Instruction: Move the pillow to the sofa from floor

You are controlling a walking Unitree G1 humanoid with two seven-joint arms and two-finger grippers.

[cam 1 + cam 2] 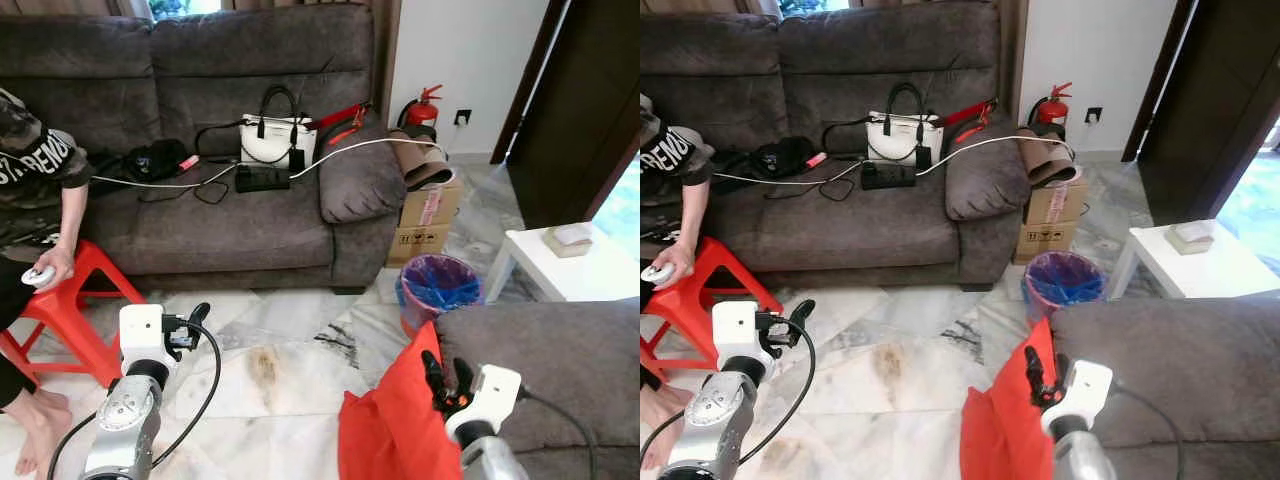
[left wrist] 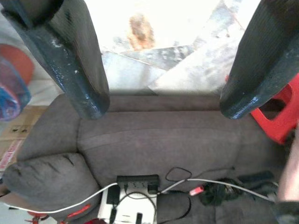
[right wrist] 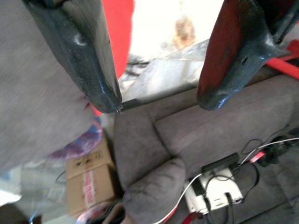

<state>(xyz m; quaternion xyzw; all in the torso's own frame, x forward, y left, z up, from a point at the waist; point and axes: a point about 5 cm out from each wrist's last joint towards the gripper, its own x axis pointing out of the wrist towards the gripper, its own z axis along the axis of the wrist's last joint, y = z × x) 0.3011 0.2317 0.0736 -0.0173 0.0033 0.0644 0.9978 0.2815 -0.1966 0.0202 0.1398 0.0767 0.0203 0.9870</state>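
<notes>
Right hand [image 1: 448,378] released beside the red pillow [image 1: 395,425], upright on the floor [image 1: 280,380], long axis vertical, corner up.

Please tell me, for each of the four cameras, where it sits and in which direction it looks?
Left eye: on the head, looking forward and down at the far sofa, red pillow, both arms.
Right eye: beside it, same scene, slightly shifted.
Left wrist: along the open left gripper toward that sofa.
Right wrist: along the open right gripper toward it, pillow at the edge.
Shared: all four show the white handbag.
</notes>
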